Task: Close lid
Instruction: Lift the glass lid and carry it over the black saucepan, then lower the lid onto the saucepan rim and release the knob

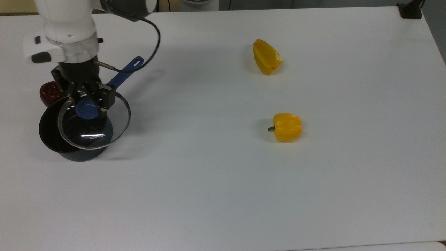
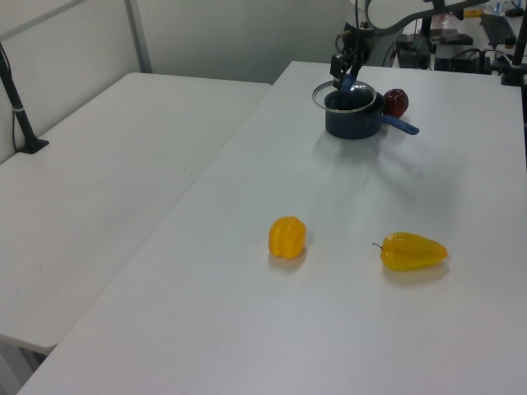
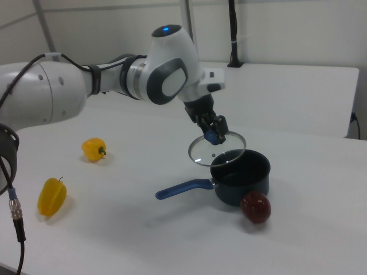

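Lid (image 1: 94, 120) is off the table and carried over the saucepan (image 1: 75, 130), hanging clear above the rim and offset toward the top view's right, so centring and lowering remain by my read; gripper (image 1: 87, 104) fingers pinch the lid's blue knob (image 1: 86, 108).

The top view is looking straight down; left and right views are facing obliquely, sharing the saucepan (image 1: 75, 130) (image 2: 354, 119) (image 3: 243, 175).
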Tool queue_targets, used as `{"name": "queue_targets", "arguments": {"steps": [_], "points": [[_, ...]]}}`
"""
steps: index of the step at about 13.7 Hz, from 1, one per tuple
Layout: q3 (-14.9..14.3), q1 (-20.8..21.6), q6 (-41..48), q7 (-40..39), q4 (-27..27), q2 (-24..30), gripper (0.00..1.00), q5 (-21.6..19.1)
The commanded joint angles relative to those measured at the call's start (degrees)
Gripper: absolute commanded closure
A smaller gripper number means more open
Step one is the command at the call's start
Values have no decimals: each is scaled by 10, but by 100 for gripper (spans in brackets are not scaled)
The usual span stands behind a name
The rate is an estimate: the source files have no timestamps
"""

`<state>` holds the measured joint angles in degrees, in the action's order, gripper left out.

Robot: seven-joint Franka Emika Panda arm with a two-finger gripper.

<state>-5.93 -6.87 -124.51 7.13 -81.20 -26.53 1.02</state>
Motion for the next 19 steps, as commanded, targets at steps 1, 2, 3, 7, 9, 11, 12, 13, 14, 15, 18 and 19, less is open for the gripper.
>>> {"name": "queue_targets", "arguments": {"steps": [1, 2, 3, 7, 9, 11, 12, 13, 14, 15, 18, 19], "points": [[4, -27, -4, -38, 12, -6, 57, -32], [4, -34, -16, -38, 12, -7, 57, -37], [4, -40, -28, -39, 12, -8, 57, -42], [3, -57, -71, -40, 11, -29, 57, -45], [3, -61, -76, -41, 11, -35, 57, -45], [3, -61, -79, -42, 6, -35, 57, -45], [3, -61, -78, -44, 5, -35, 57, -46], [3, -61, -74, -44, 5, -34, 57, -47], [3, -60, -72, -44, 5, -34, 57, -47], [4, -59, -70, -44, 4, -34, 57, -47], [5, -59, -47, -45, 1, -33, 57, -47], [5, -58, -37, -45, 1, -33, 56, -46]]}}
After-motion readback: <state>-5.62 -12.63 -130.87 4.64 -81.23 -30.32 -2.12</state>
